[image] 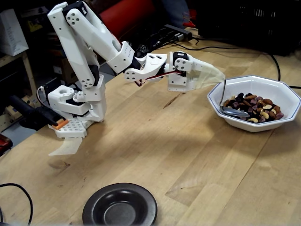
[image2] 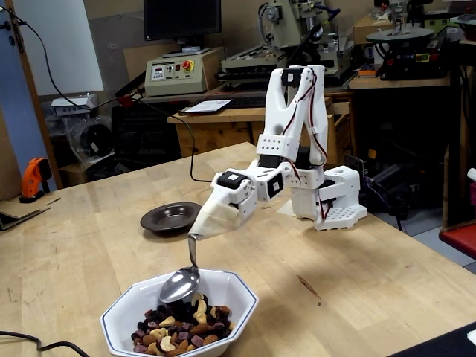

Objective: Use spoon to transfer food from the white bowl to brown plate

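In a fixed view that looks across the bench [image: 155, 155], the gripper [image: 217, 73] reaches out to the right, its pale tip clenched on the top of the handle of the spoon [image: 229, 109]. The spoon hangs just below the gripper tip, its handle going down over the near-left rim of the white bowl [image: 256, 101] and its oval end just above the left edge of the food [image: 256, 106]. The bowl sits directly under and just right of the gripper. The brown plate [image: 120, 206] is well apart from the gripper, far down and to the left at the bench's front edge, its centre bare.

In a fixed view from the opposite side, the gripper [image2: 199, 232] points down and to the left, grasping the spoon [image2: 181, 282] by the handle end. The spoon's oval end hangs just below the gripper, tilted, just above the food [image2: 175, 331] heaped in the white bowl [image2: 230, 297]. The brown plate [image2: 172, 218] lies just beyond the gripper, slightly to its left, on the bench [image2: 357, 268].
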Controlling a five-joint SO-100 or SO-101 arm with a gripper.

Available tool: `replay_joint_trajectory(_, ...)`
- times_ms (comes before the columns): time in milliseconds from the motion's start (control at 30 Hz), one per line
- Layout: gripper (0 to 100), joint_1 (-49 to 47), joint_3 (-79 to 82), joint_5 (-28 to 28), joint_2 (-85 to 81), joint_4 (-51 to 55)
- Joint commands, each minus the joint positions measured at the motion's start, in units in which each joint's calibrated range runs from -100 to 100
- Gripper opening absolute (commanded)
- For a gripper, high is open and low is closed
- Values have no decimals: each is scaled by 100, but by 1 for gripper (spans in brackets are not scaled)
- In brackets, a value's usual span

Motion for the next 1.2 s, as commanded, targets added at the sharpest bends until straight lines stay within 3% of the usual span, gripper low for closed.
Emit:
replay_joint_trajectory(0,4,51,-625,0,374,-123)
replay_joint_trajectory(367,4,44,-1740,34,1649,-321)
replay_joint_trajectory(767,4,36,-1696,44,2428,-1143)
replay_joint_trajectory(1167,4,36,-1687,698,2394,-1135)
